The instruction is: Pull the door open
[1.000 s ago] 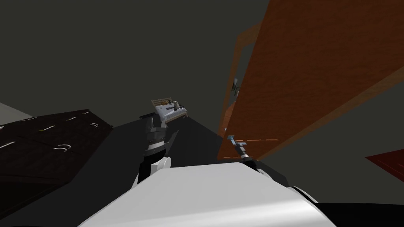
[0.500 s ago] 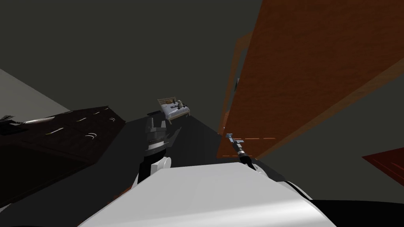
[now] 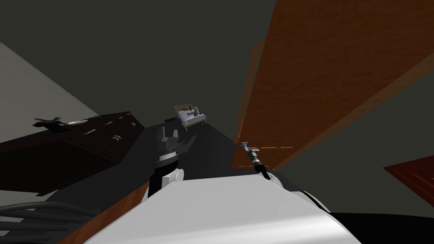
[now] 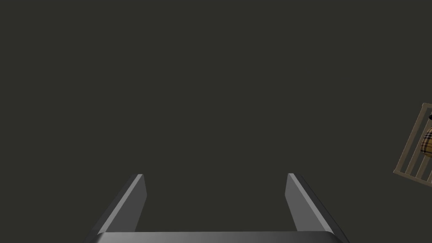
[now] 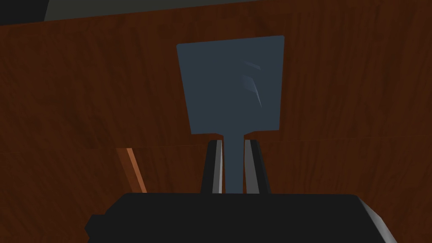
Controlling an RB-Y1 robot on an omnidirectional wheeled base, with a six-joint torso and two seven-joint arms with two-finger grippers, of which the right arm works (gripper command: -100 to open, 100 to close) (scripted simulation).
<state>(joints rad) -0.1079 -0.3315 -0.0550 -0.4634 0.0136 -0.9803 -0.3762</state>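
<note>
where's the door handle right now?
In the right wrist view, the blue-grey door handle sits against the brown door, its stem pinched in the right gripper; the head view puts it on my right.

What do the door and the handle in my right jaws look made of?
Door: apparently wood, reddish-brown with streaky grain, matte. Handle: probably metal, a smooth blue-grey plate and stem with faint pale glints; painted plastic would look the same.

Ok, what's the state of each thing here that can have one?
door: partly open.
door handle: gripped at its stem.
right gripper: shut on the door handle.
left gripper: open, holding nothing.
dark dresser: drawers shut.
</note>
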